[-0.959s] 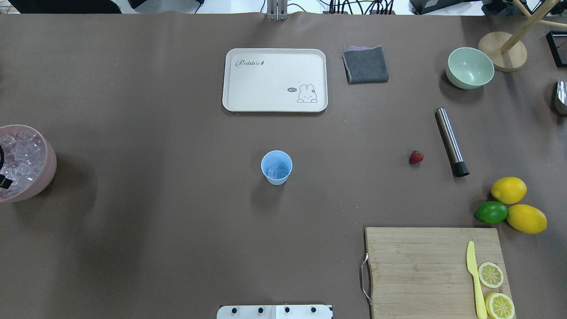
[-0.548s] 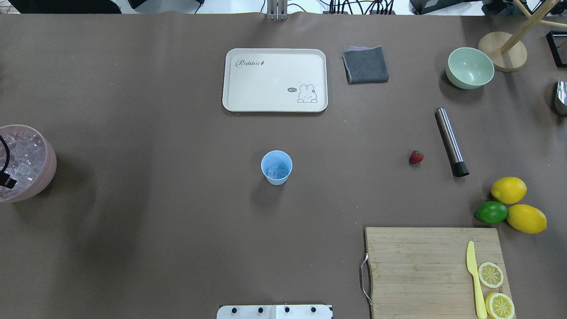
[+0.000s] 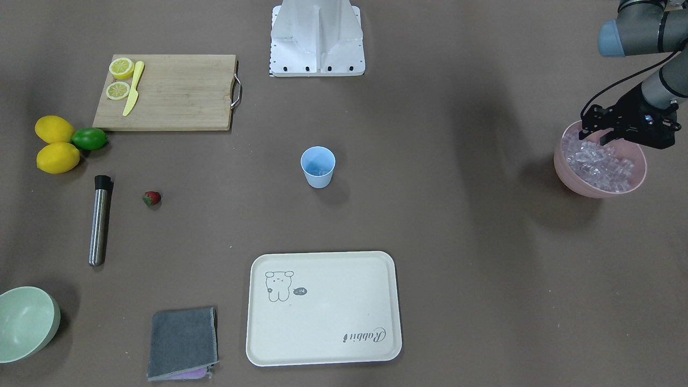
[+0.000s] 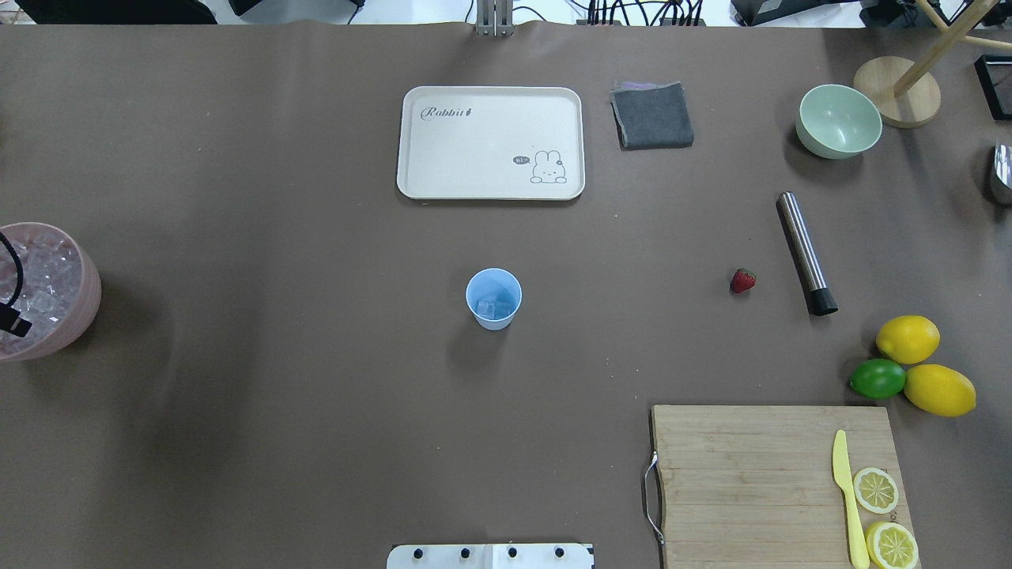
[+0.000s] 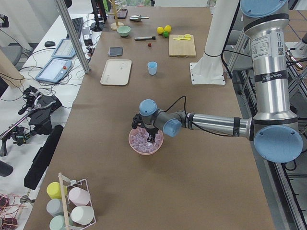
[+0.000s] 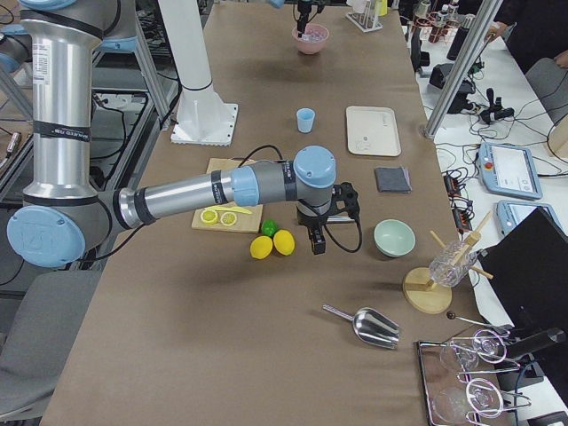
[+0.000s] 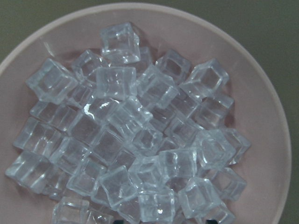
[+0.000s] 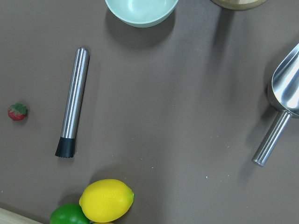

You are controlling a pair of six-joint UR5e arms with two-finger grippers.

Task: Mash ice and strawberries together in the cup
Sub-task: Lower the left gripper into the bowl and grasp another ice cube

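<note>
The light-blue cup (image 4: 493, 297) stands upright mid-table with an ice cube or two (image 4: 492, 307) in its bottom. The pink bowl (image 3: 596, 191) at the table's left end is piled with ice cubes (image 7: 140, 135). My left gripper (image 3: 594, 134) hangs just over that bowl's rim, fingers apart, holding nothing. The red strawberry (image 4: 742, 280) lies on the table to the cup's right, next to a steel muddler (image 4: 805, 253). My right gripper (image 6: 317, 241) hovers above the muddler and lemons. I cannot tell whether it is open or shut. Its wrist view shows the strawberry (image 8: 17, 112).
A cream tray (image 4: 490, 99), a grey cloth (image 4: 652, 117) and a pale green bowl (image 4: 838, 121) are at the far side. Two lemons (image 4: 908, 338) and a lime (image 4: 877, 378) lie right, by a cutting board (image 4: 743, 474) with a yellow knife and lemon halves. A metal scoop (image 8: 285, 93) lies farther right.
At the overhead view's left edge, the left arm's black part and cable have shifted slightly over the pink bowl. Nothing else has moved.
</note>
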